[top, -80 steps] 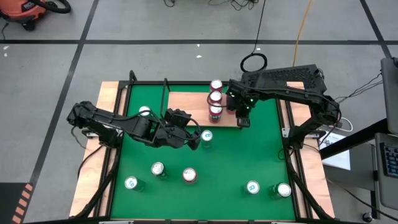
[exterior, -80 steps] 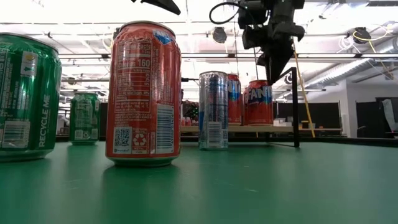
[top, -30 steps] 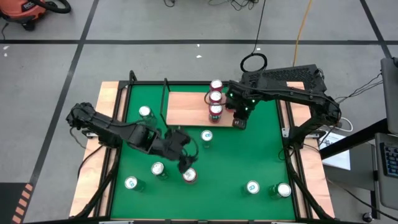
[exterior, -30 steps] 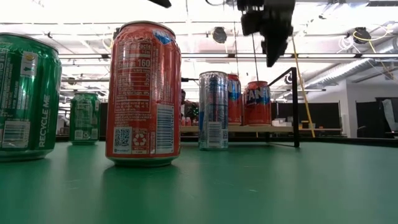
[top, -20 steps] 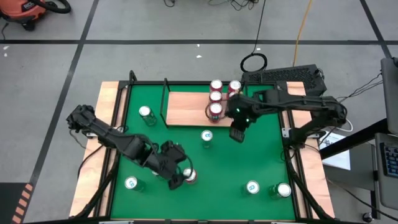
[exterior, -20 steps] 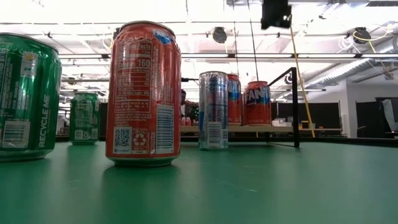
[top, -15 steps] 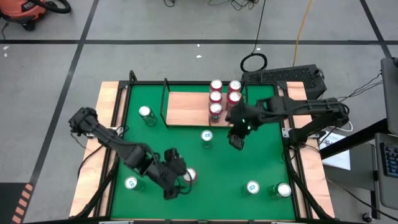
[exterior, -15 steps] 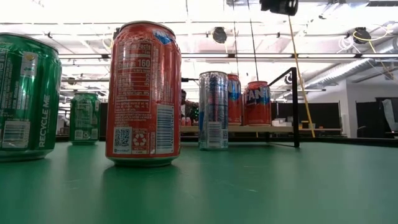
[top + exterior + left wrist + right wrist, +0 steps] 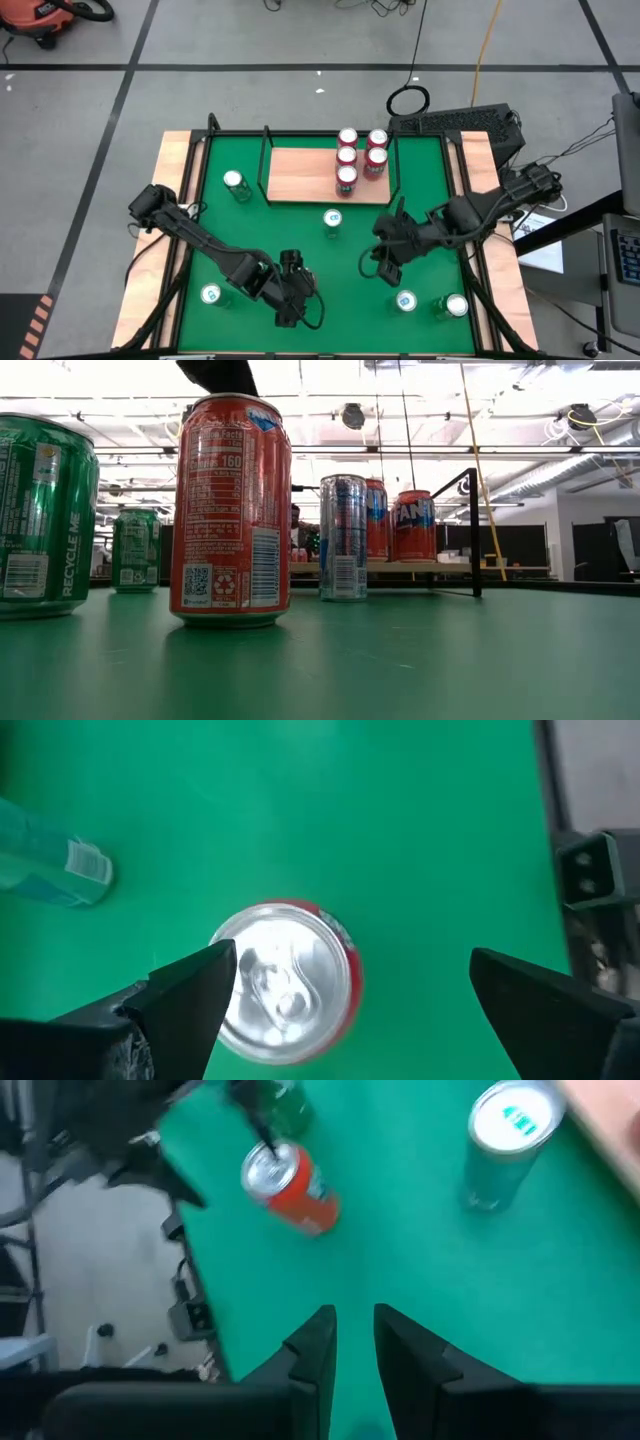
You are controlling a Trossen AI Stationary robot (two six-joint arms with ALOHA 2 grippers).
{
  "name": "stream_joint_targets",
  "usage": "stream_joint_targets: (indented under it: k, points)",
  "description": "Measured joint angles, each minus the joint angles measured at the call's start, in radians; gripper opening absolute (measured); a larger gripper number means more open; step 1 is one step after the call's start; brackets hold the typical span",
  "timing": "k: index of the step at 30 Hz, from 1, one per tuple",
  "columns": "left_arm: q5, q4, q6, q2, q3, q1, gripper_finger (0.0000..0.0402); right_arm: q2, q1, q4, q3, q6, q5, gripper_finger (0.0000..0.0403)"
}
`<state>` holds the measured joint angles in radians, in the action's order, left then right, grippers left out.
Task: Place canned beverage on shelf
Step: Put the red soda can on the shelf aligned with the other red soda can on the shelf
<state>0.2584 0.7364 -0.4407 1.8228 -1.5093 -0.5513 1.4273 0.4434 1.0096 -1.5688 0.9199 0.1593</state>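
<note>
The table top (image 9: pixel 420 215) is covered in matt green cloth-like material. On it, the shelf (image 9: pixel 300 175) is smooth pale wood with a thin black metal rail. Near the shelf, the red can (image 9: pixel 285 982) is glossy painted metal with a bright bare-metal lid. The left gripper (image 9: pixel 345 1000) looks matt black plastic.

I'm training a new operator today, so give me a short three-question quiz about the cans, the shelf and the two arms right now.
1. True or false: the left pincer stands open over the upright red aluminium can.
2. How many cans stand on the flat light-wood shelf with the black rail?
3. The right pincer is: A) gripping a green can, B) shut, holding nothing, C) resting on the shelf.
Key: 1 true; 2 five; 3 B.
</note>
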Motion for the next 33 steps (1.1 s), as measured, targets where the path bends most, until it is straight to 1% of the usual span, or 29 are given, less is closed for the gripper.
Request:
stream_joint_targets:
  k: [5,9,12,17,21,26,27,29,33]
  points:
    - [0.101,-0.004,-0.025,0.016,0.000,0.002,0.0393,0.000,0.035,0.005,0.000,0.037,0.004,0.0061]
    - [0.110,0.002,-0.051,0.016,0.000,0.004,0.0376,0.000,0.044,0.004,0.000,0.037,0.000,0.0061]
    - [0.091,0.018,-0.067,0.016,0.010,0.006,0.0367,0.000,0.044,0.005,0.000,0.033,-0.001,0.0061]
    - [0.066,0.013,-0.130,0.017,0.068,0.026,0.0365,0.000,0.043,0.004,0.000,0.005,-0.001,0.0061]
    - [0.060,-0.024,-0.129,0.016,0.082,0.041,0.0365,0.000,0.043,0.004,0.000,-0.017,-0.002,0.0061]
    - [-0.020,-0.121,-0.105,0.016,0.114,0.069,0.0364,0.000,0.043,-0.001,0.000,-0.027,0.000,0.0061]
    - [-0.023,-0.130,-0.104,0.016,0.121,0.072,0.0362,0.000,0.043,-0.005,0.000,-0.027,0.003,0.0061]
    - [-0.023,-0.141,-0.109,0.016,0.126,0.079,0.0351,0.000,0.043,-0.005,0.000,-0.027,0.021,0.0061]
    - [-0.024,-0.140,-0.103,0.016,0.126,0.091,0.0304,0.000,0.043,-0.006,0.000,-0.044,0.027,0.0061]
